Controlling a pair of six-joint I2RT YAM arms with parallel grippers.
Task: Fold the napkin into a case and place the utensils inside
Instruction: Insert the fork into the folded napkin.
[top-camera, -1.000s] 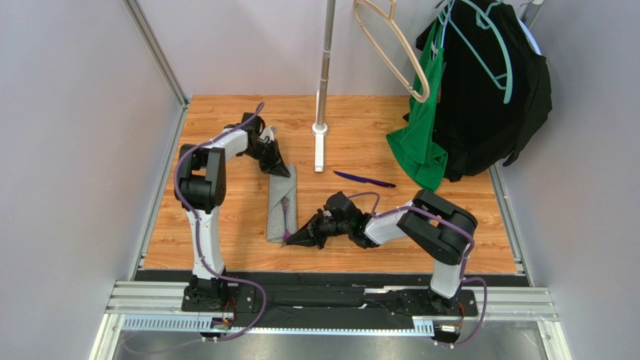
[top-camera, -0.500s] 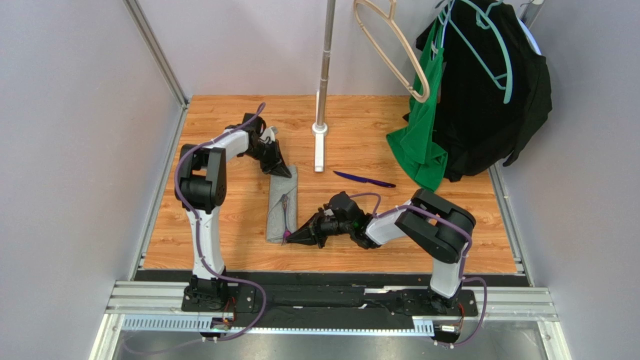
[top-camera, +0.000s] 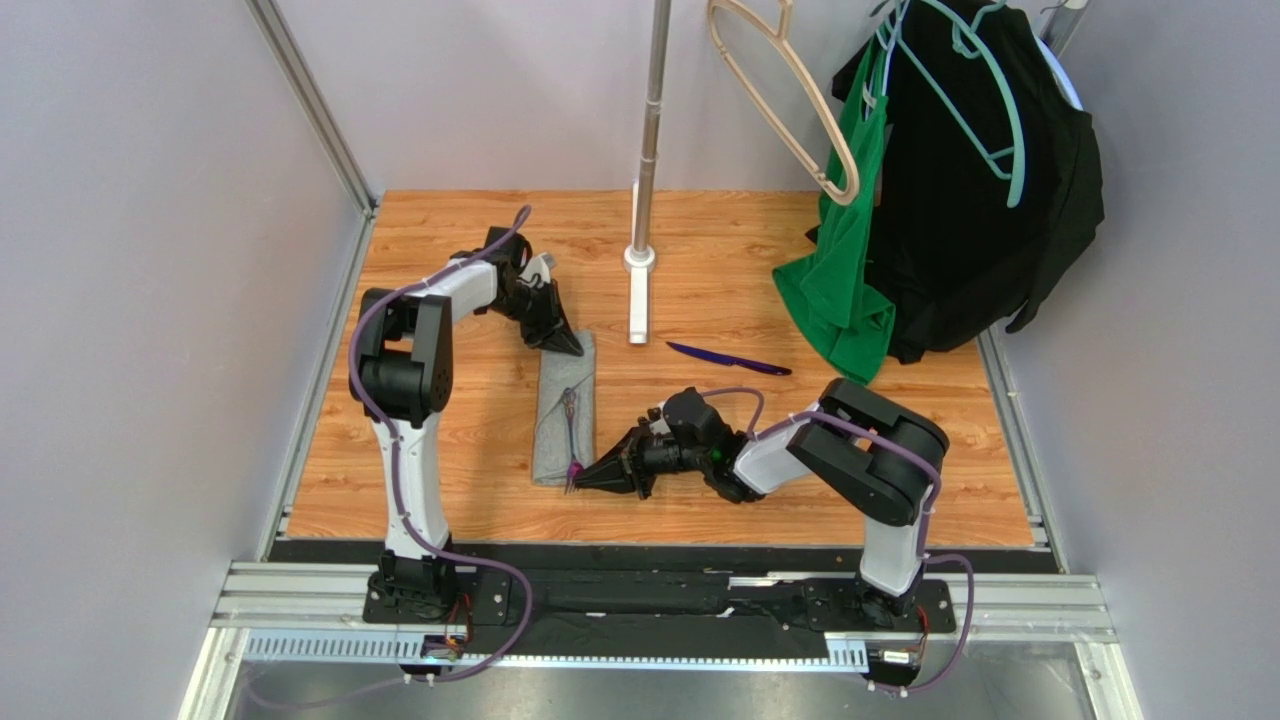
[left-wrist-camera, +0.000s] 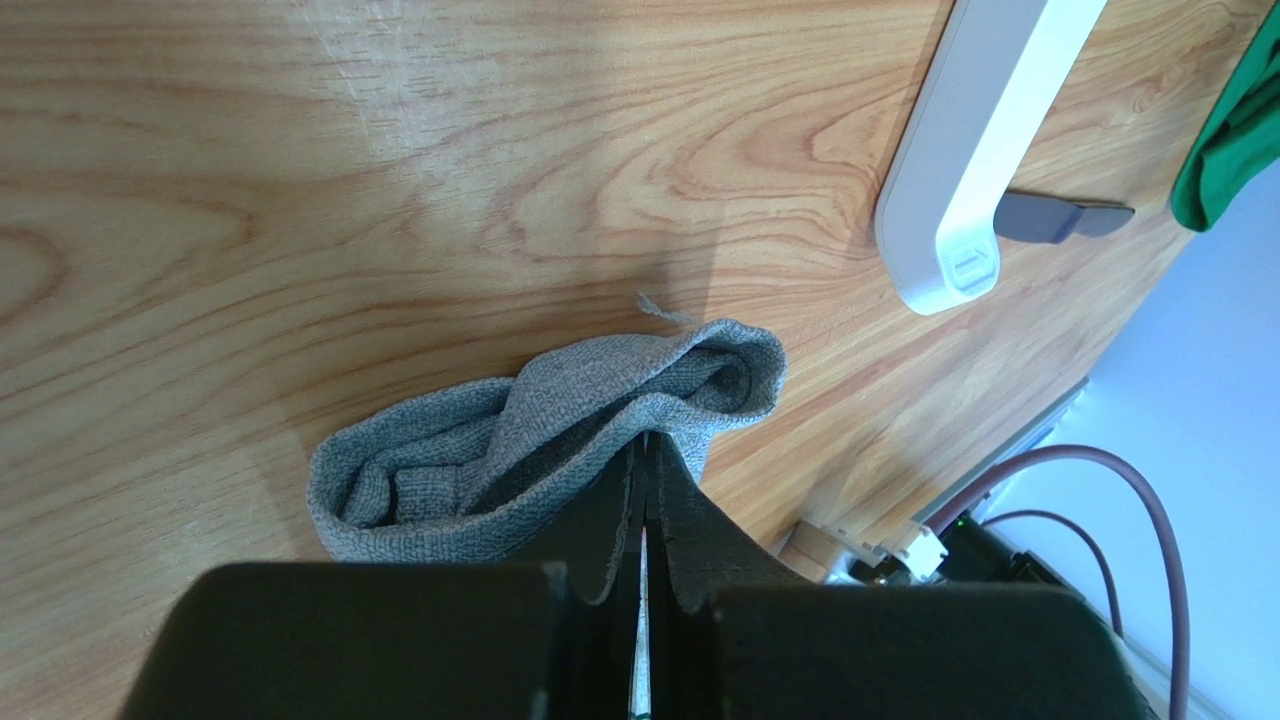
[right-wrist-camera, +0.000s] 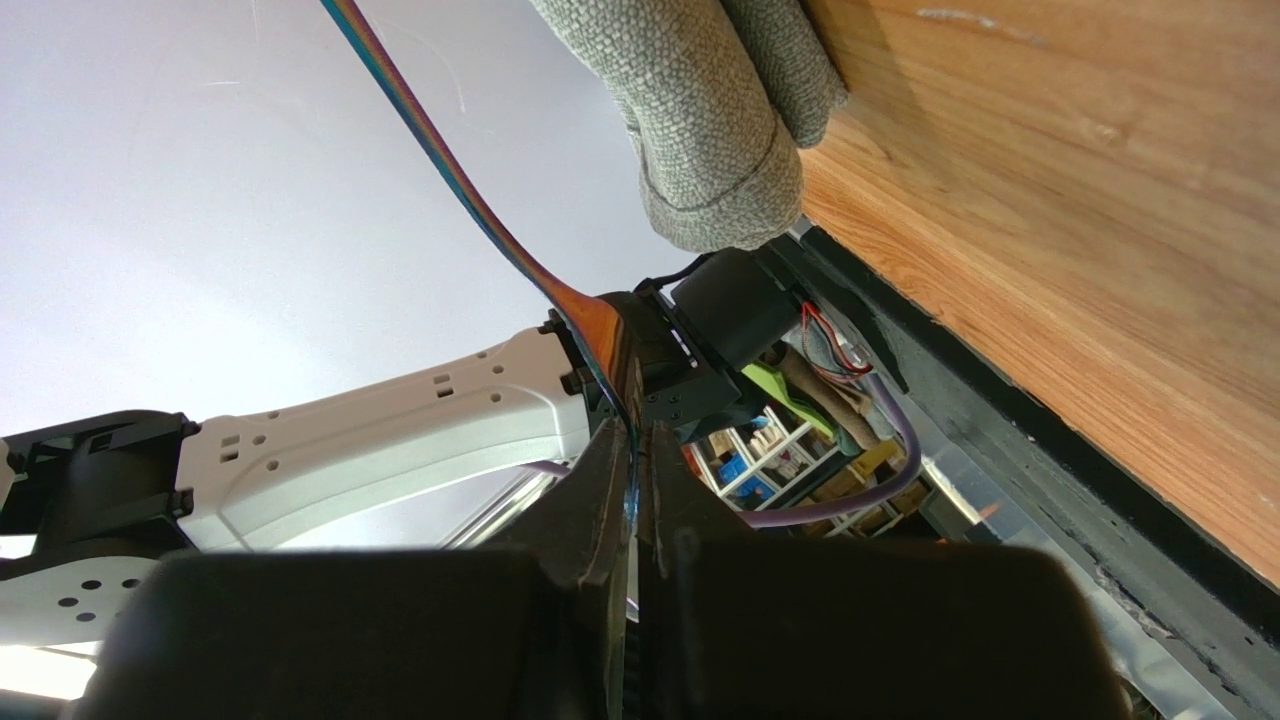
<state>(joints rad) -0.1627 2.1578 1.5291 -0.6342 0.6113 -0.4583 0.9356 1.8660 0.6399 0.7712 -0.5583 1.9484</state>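
Note:
The napkin (top-camera: 564, 408) lies as a narrow grey strip, the case, on the wooden table. My left gripper (top-camera: 565, 344) is shut on its far end, pinching the top layer of cloth (left-wrist-camera: 601, 413) so the end gapes. My right gripper (top-camera: 585, 477) is at the near end, shut on the purplish fork (right-wrist-camera: 466, 188). The fork runs from the jaws up along the cloth (right-wrist-camera: 706, 120), and in the top view it shows as a thin line on the strip (top-camera: 571, 428). The dark purple utensil (top-camera: 729, 359) lies apart on the table to the right.
A metal pole stands on a white base (top-camera: 640, 293) just right of the strip's far end, also close by in the left wrist view (left-wrist-camera: 977, 150). A green garment (top-camera: 842, 285) and a black garment (top-camera: 977, 180) hang at the back right.
The right arm has edged slightly at the near end of the strip. Both grips and the left arm look the same.

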